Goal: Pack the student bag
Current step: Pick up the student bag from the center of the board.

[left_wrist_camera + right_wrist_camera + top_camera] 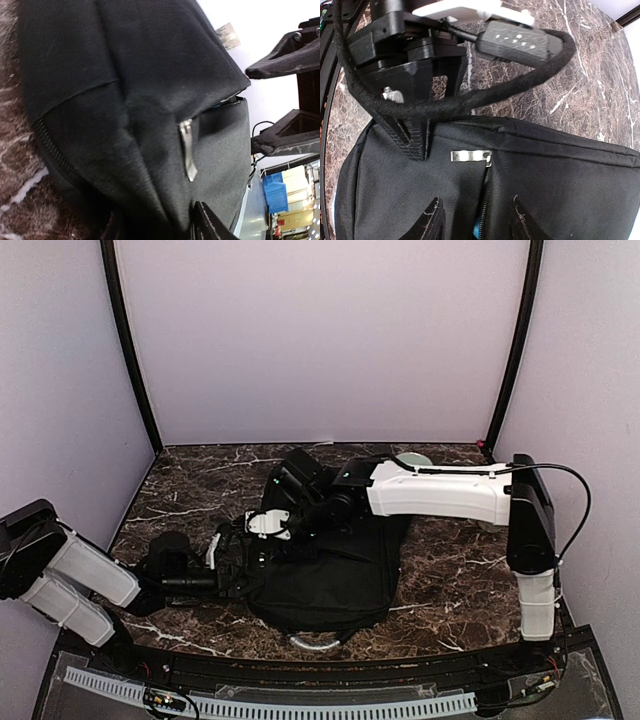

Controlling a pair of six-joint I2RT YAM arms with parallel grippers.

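The bag [330,585] is laid flat on the table [450,570], in the middle and close to the near edge. Its grey handle [315,643] is turned to that near edge. The left gripper [232,578] is held low at the bag's left side, right against it. In the right wrist view, one of its fingers [418,132] is seen with the tip down on the black cloth, just beside the silver zip pull [470,156]. How wide this gripper is cannot be told, as only one finger is seen well. The right gripper [275,530] is reached across the bag from the right and is held over its far left part. Its jaws are set about half wide, and nothing is held between them. Its two fingers are placed on either side of the zip [485,200], which is seen running between them. At the bottom of that view, something blue [477,232] is seen at the zip.
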